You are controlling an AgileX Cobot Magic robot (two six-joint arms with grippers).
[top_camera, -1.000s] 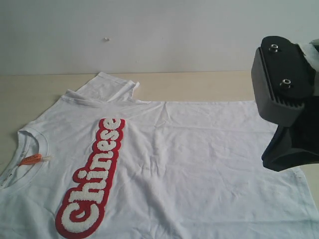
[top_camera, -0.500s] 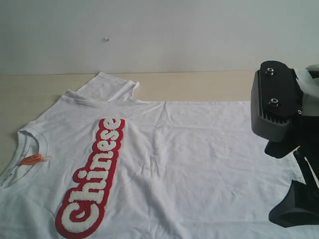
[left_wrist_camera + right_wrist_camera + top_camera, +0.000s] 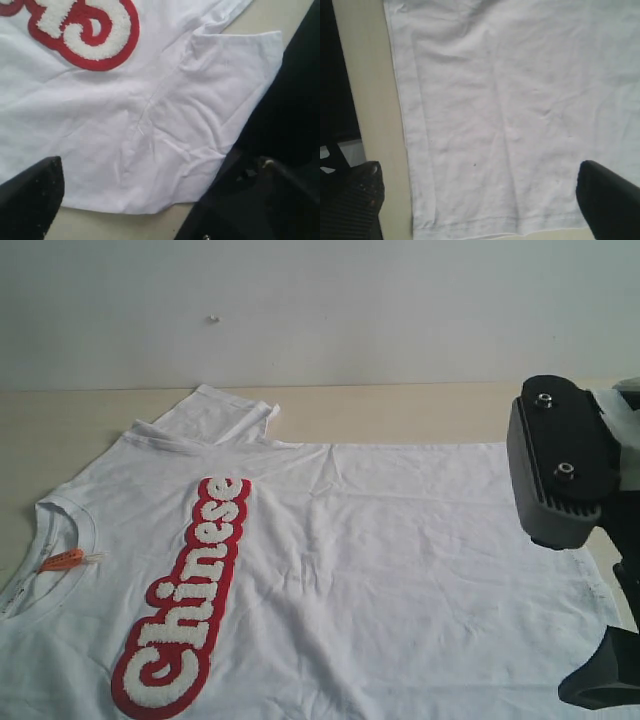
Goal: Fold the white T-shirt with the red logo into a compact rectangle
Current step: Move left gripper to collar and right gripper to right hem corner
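Observation:
The white T-shirt [image 3: 400,570] lies spread flat on the table, neck at the left and hem at the right. The red logo [image 3: 190,590] with white "Chinese" letters runs along the chest, and an orange neck tag [image 3: 62,560] shows in the collar. My right gripper [image 3: 590,585] hangs open over the hem. In the right wrist view its fingers [image 3: 355,200] straddle the hem corner [image 3: 480,200] without touching it. My left gripper [image 3: 145,200] is open above the near sleeve [image 3: 200,115], beside the logo's end [image 3: 85,30]. It is out of the exterior view.
The light wooden table [image 3: 400,410] meets a pale wall [image 3: 300,310] behind. The far sleeve [image 3: 215,415] is rumpled and partly folded. A dark drop past the table edge [image 3: 300,90] lies close to the near sleeve, and another dark drop [image 3: 335,75] lies past the hem.
My right gripper has opened wider; its lower finger has dropped toward the frame's bottom right and the upper finger has shifted slightly. The shirt has not moved.

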